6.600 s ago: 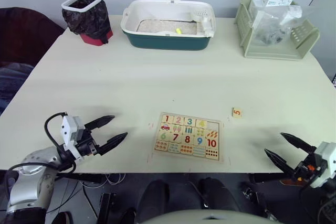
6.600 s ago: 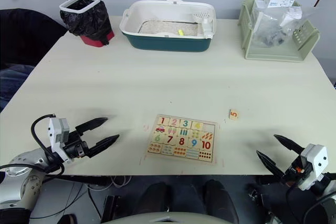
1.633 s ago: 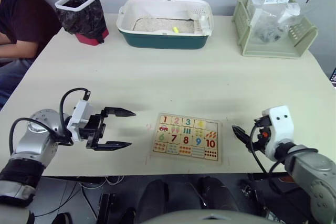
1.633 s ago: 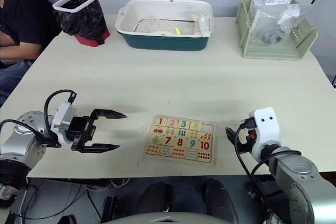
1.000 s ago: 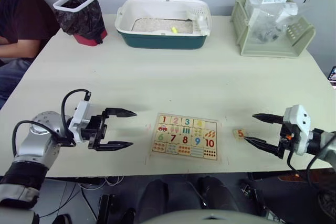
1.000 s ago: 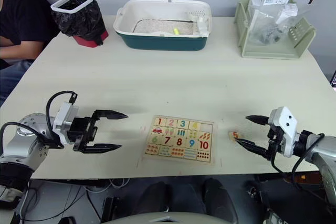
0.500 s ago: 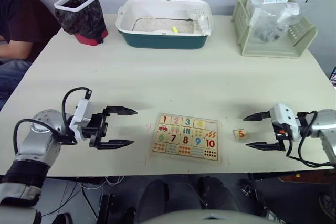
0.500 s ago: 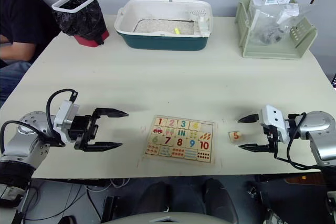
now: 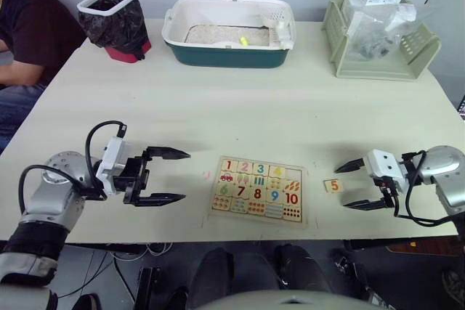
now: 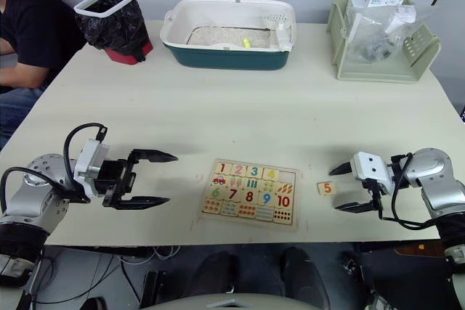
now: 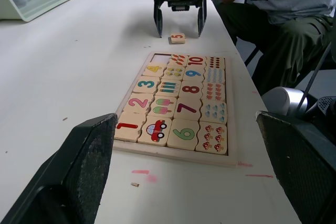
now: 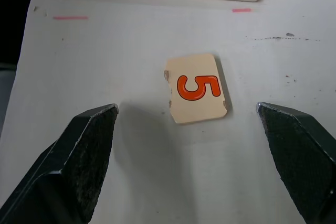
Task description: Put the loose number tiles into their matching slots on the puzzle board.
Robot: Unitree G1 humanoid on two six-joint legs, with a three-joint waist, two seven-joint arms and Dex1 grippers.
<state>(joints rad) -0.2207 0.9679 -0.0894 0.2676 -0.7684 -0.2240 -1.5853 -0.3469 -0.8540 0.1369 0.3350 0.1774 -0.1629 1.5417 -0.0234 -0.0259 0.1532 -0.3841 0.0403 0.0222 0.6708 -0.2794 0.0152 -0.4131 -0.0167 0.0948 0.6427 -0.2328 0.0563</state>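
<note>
While the 5 tile (image 12: pixel 197 95) is lying flat on the worktop (image 9: pixel 240 114) just right of the puzzle board (image 9: pixel 258 189), the right claw (image 9: pixel 354 185) is facing it with fingers spread apart, and should be closing squarely on the tile's edges.

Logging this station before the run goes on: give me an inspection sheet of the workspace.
Surface: pale table, faint red marks near board.
Job's things: pale-wood puzzle board, top-row end slot empty; loose tile printed orange 5 flat beside board.
Clutter: white and teal tray, black-lined bin, green basket.
Grippers: left gripper open; right gripper open, straddling tile.
Cables: black, at both wrists.
Surroundings: seated person.
</note>
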